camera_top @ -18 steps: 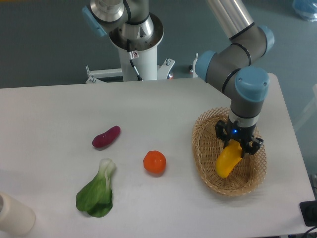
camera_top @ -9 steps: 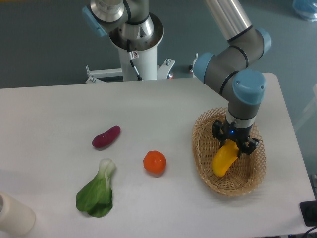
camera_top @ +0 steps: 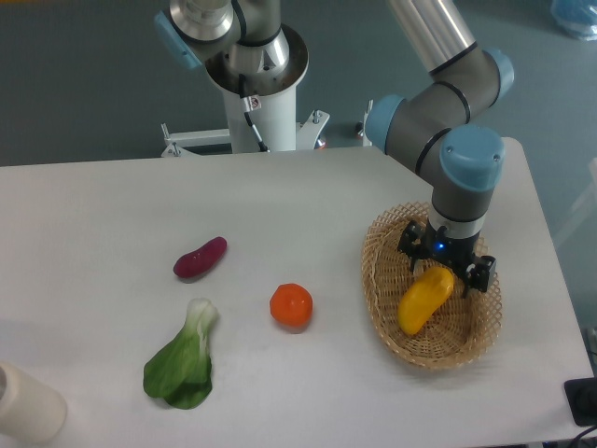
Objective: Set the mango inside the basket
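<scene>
The yellow mango (camera_top: 422, 301) lies inside the tan wicker basket (camera_top: 377, 290) at the right of the table, its upper end pointing at the gripper. My gripper (camera_top: 446, 265) hangs straight down over the basket, just above the mango's upper end. Its black fingers (camera_top: 410, 250) are spread wide on either side of the fruit and do not grip it. The gripper is open and empty.
A round orange fruit (camera_top: 291, 306) sits mid-table, left of the basket. A purple-red oblong vegetable (camera_top: 200, 258) and a green leafy bok choy (camera_top: 182, 362) lie further left. A cream cylinder (camera_top: 26, 405) stands at the front left corner. The robot base (camera_top: 256, 89) is at the back.
The gripper's fingers have spread apart and let go of the mango. The mango has dropped slightly and now rests in the basket.
</scene>
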`<action>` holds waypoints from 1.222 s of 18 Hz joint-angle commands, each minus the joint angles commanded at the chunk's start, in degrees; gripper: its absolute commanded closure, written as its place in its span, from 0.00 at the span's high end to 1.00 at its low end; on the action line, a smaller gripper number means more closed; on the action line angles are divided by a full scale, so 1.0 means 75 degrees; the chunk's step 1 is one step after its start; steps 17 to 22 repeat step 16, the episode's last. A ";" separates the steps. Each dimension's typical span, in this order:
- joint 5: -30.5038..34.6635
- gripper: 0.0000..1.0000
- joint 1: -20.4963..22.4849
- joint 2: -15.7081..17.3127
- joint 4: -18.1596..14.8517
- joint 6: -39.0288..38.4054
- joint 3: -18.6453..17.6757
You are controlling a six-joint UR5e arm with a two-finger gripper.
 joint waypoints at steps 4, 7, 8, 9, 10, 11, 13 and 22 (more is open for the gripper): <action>-0.0058 1.00 0.0094 0.0128 -0.0035 0.0000 0.0082; -0.0070 1.00 0.0187 0.0222 -0.0070 0.0000 0.0071; -0.0070 1.00 0.0188 0.0246 -0.0070 0.0000 0.0047; -0.0070 1.00 0.0188 0.0246 -0.0059 0.0000 0.0036; -0.0070 1.00 0.0188 0.0246 -0.0059 0.0000 0.0036; -0.0070 1.00 0.0188 0.0258 -0.0059 0.0000 0.0024; -0.0070 1.00 0.0188 0.0293 -0.0059 0.0000 0.0012; -0.0070 1.00 0.0188 0.0305 -0.0047 0.0000 0.0012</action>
